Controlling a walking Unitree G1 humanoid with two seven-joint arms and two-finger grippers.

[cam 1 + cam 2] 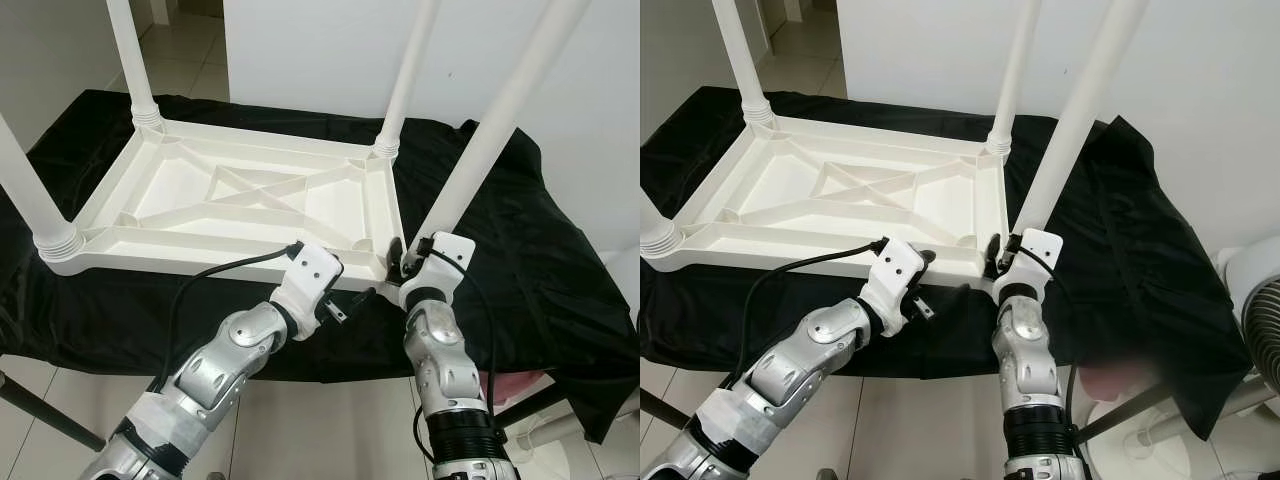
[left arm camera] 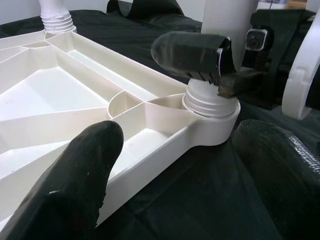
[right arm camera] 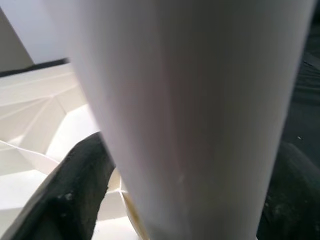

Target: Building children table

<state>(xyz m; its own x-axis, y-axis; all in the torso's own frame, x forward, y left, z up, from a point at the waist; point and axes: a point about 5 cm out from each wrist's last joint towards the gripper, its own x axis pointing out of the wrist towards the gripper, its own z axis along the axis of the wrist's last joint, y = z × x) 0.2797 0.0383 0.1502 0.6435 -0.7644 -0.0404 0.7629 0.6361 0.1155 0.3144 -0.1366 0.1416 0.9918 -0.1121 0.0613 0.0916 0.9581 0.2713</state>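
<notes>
While bent upward, right end effector around leg.

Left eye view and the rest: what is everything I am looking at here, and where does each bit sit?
Tabletop: one, white, upside down on the black cloth, ribbed underside up.
Table legs: four, white, standing up from the tabletop's corners.
Black cloth: one, spread under the tabletop.
Floor: pale tiles, below the cloth.
Round white object: one, at the robot's right; too cut off to name.
Left hand: black fingers, at the tabletop's near edge beside the near right corner, open.
Right hand: black fingers on either side of the near right leg, at its base.
</notes>
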